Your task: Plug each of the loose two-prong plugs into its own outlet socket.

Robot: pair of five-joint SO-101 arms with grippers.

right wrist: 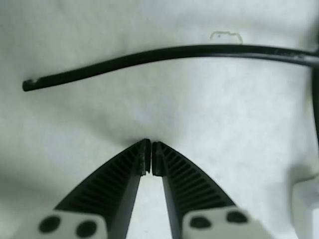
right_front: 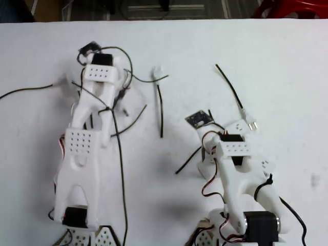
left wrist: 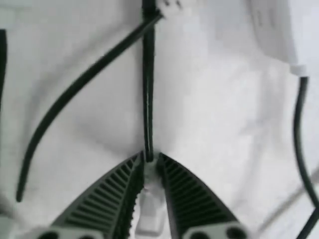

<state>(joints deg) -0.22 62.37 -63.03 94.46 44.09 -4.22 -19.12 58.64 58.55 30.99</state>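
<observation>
Left wrist view gives me the clearest read. The left gripper (left wrist: 150, 158) is closed to a sliver on a white plug (left wrist: 148, 215) tucked deep between its fingers, and the plug's black cord (left wrist: 147, 89) runs straight out past the tips across the table (left wrist: 224, 124). A second plug (left wrist: 169, 6) lies beyond. A white block (left wrist: 276, 25) off to one side may be the outlet (I cannot make out socket holes on it). The right gripper (right wrist: 150, 149) is pinched nearly closed on nothing and hovers above the table near a loose cord (right wrist: 149, 52). In the high view, a third plug (right_front: 251, 126) lies just beside the right arm.

My worry is the grip. The plug sits far back, with the cord rather than the prongs leading out of the tips, so I judge it cannot be presented to a socket without a regrasp. Dragging the cord could also snag the second plug. With so narrow a pinch, the plug may twist under insertion force.
</observation>
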